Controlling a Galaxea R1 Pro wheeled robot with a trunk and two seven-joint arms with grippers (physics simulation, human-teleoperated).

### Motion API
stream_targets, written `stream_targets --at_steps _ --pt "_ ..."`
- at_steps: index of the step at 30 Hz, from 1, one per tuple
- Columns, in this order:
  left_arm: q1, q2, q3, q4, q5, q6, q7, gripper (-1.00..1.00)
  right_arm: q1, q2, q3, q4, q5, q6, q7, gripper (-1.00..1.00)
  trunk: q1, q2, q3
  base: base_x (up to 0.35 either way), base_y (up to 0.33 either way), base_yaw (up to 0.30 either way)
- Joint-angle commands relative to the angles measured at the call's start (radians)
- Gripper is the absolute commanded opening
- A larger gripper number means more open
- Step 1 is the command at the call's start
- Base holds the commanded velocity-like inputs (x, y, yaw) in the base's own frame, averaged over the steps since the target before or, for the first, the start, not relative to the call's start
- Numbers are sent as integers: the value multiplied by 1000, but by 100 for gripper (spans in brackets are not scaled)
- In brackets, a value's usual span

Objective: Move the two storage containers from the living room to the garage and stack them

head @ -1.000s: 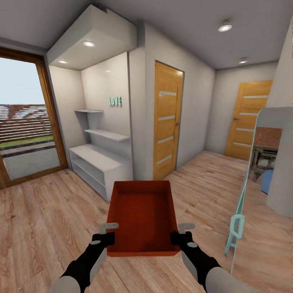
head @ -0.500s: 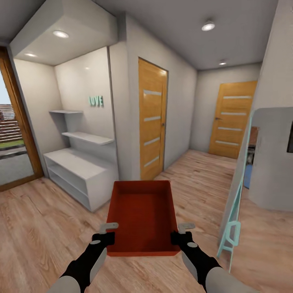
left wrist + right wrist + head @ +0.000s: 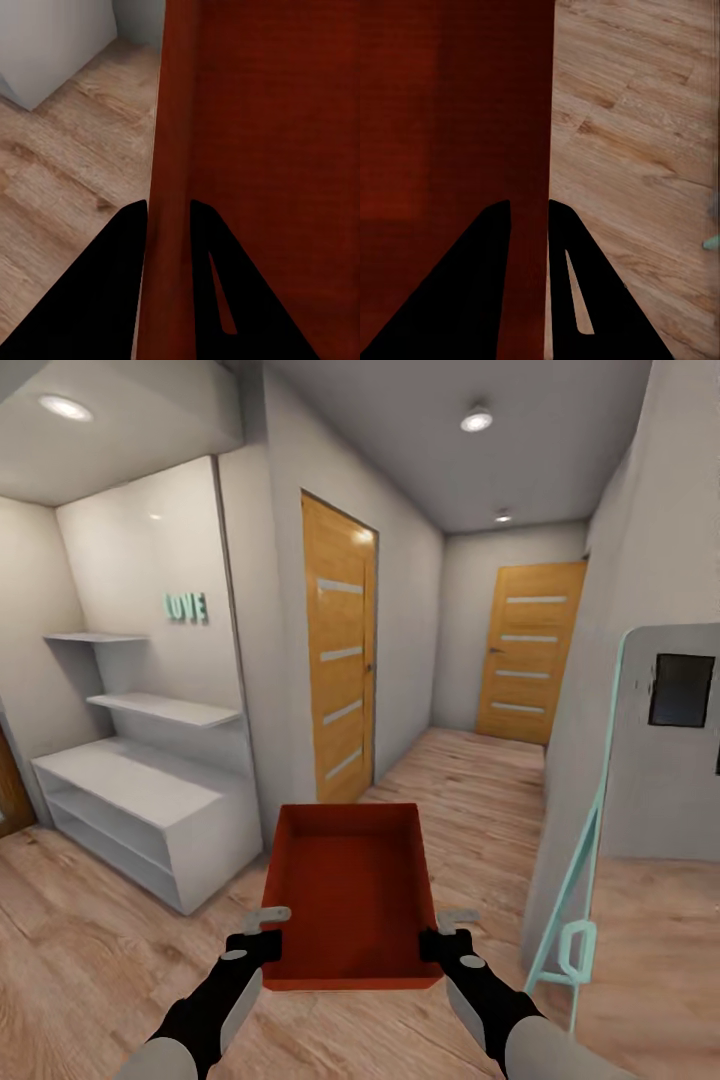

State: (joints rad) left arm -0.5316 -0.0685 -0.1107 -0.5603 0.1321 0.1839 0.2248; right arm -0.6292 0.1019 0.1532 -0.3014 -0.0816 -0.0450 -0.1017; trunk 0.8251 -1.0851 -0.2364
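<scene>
L tool (image 3: 268, 922) is clamped on the left side wall of a red-orange rectangular open-top plastic bin (image 3: 348, 890), one finger inside, one outside; the left wrist view shows the wall pinched between the dark fingers (image 3: 112, 277). R tool (image 3: 452, 922) grips the right wall the same way. Bin is held level betw. both tools, in front of the robot and above the light wood-plank floor (image 3: 90, 950). Opening faces up; long axis runs straight away from the robot, toward a hallway w/ two tan doors with pale slats (image 3: 340, 660). White shelf unit (image 3: 150, 800) sits to the left, a mint-framed leaning panel (image 3: 590, 840) to the right.
</scene>
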Motion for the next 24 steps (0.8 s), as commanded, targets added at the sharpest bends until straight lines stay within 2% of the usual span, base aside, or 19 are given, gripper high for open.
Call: stream_targets --at_steps 1,24 --pt "-1 3 17 -6 -13 -3 16 -100 -1 -19 -15 4 -14 -4 -9 -100 1 -1 -1 303 216 -256" --pt "-1 3 17 -5 -12 -3 16 -100 -1 -19 -15 3 -14 -4 -9 -100 1 -1 -1 302 218 -256"
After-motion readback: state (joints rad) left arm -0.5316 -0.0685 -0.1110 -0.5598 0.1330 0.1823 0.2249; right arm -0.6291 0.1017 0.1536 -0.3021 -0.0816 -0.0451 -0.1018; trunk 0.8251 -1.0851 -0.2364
